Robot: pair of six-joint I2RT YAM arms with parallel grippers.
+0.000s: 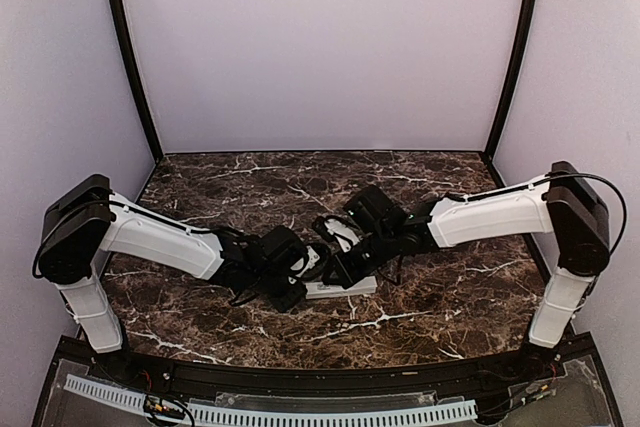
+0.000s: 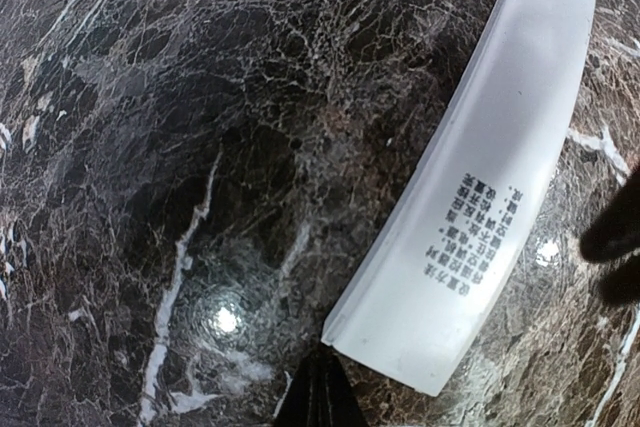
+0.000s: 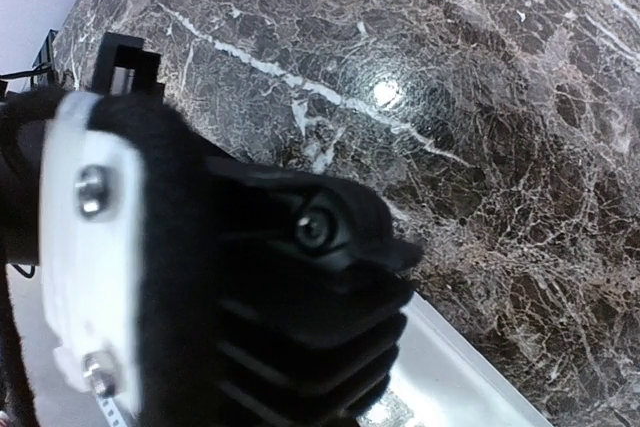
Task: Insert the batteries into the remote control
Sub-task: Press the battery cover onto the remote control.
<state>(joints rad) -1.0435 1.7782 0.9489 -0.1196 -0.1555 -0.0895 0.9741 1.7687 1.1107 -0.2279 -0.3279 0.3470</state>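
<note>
Remote control [image 2: 480, 177] beside closed left claw [image 2: 320, 387]

Table [image 1: 420, 317]: dark brown marble, run through with fine white and tan veins; a bright white glare spot at the lower left of the left wrist view.
Remote control [image 2: 480, 187]: plain white, with short rows of small black printed characters on its face.
Left arm [image 1: 160, 237]: white links, black joints.
Right arm [image 1: 495, 215]: white links, black joints.
Left hand [image 2: 320, 397]: a black wedge at bottom centre of the left wrist view.
Walls [image 1: 320, 47]: pale lilac, unpatterned.
Frame posts [image 1: 130, 57]: black.
Slotted strip [image 1: 300, 413]: white, evenly slotted, along the bottom edge of the top view.
</note>
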